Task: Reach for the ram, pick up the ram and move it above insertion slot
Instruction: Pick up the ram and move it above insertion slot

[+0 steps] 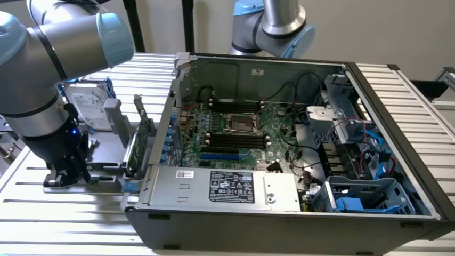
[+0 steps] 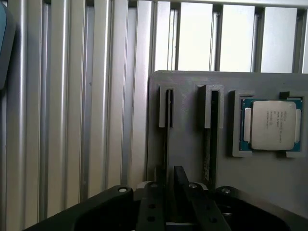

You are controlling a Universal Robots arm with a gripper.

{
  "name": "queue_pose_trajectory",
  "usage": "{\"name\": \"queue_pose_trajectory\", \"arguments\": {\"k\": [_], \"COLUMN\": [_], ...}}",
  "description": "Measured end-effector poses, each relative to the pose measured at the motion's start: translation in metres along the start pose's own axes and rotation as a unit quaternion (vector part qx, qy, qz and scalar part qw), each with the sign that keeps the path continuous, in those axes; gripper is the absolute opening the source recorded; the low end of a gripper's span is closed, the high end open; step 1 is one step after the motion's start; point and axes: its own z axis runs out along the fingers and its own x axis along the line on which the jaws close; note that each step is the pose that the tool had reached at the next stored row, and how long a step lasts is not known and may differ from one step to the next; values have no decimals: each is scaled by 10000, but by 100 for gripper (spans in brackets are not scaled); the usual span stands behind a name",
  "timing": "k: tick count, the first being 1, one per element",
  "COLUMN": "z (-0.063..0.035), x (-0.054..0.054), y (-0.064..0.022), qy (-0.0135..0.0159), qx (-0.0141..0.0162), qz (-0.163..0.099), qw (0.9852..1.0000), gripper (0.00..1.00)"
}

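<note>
**Inspector:** State of the fingers [image 2: 184, 187]?

**Assistant:** Closing on the near end of the ram [image 2: 167, 120], one finger to each side. The ram stands on edge in the slot nearest the rim of the grey holder [image 2: 187, 144]. It is seated, not lifted.

**Inspector:** What else does the holder carry?

**Assistant:** A second stick [image 2: 210, 139] stands on edge in the next slot, apart from the fingers. Past that, a processor [image 2: 272, 125] lies flat in its pocket. Its metal lid bears several lines of print, too small to read.

**Inspector:** And the exterior view?

**Assistant:** The arm [image 1: 42, 80] reaches straight down to the holder at the exterior view's left, on the slatted counter [image 1: 71, 218]. A hard drive [image 1: 89, 104] with a white label stands behind the holder. A green card [image 1: 142, 141] stands between the holder and the open computer case [image 1: 284, 226]. Inside the case, black memory slots [image 1: 235, 141] flank the processor socket [image 1: 238, 125], well apart from the ram.

**Inspector:** Any legible marking?

**Assistant:** The power supply [image 1: 170, 186] carries a black label [image 1: 231, 188] and a small white one beside it. No word on either can be made out.
</note>
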Motion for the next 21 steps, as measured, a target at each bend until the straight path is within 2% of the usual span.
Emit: {"name": "queue_pose_trajectory", "arguments": {"k": [2,14,21], "z": [1,0,-94], "x": [0,-1,0], "y": [0,-1,-4], "qy": [-1,-2,-2], "qx": [0,1,-7], "qz": [-1,0,-1], "qw": [10000,10000,10000], "gripper": [13,13,13]}}
